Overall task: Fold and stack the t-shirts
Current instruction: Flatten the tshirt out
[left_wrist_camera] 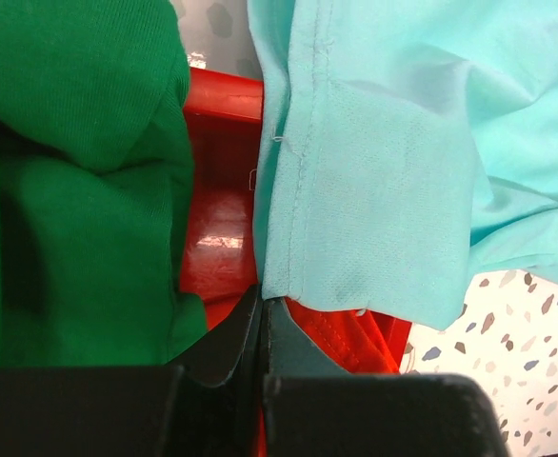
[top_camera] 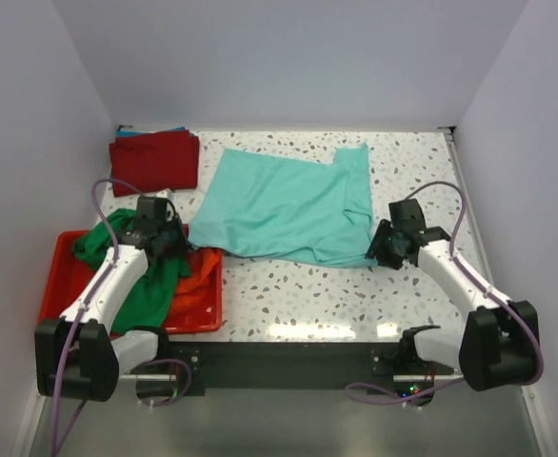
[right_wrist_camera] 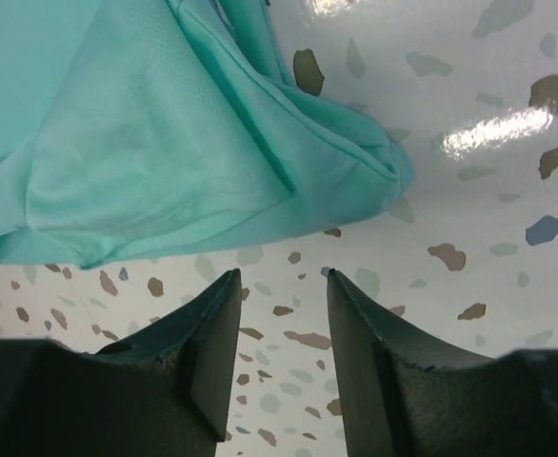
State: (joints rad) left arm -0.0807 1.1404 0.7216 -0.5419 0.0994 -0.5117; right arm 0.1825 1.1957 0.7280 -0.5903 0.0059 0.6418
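A teal t-shirt (top_camera: 284,205) lies spread on the speckled table. My left gripper (top_camera: 176,243) is shut on its near left corner (left_wrist_camera: 355,219), held over the red bin's right side. My right gripper (top_camera: 382,249) is open and empty just short of the shirt's near right corner (right_wrist_camera: 212,162), close above the table. A dark red t-shirt (top_camera: 155,160) lies folded at the back left, a blue edge showing behind it. A bright green t-shirt (top_camera: 136,271) and an orange one (top_camera: 198,281) lie crumpled in the bin; both show in the left wrist view, green (left_wrist_camera: 69,181), orange (left_wrist_camera: 350,338).
The red plastic bin (top_camera: 58,276) stands at the near left, beside the left arm. White walls close the table on the left, back and right. Bare speckled tabletop (top_camera: 308,290) lies between the shirt and the near edge.
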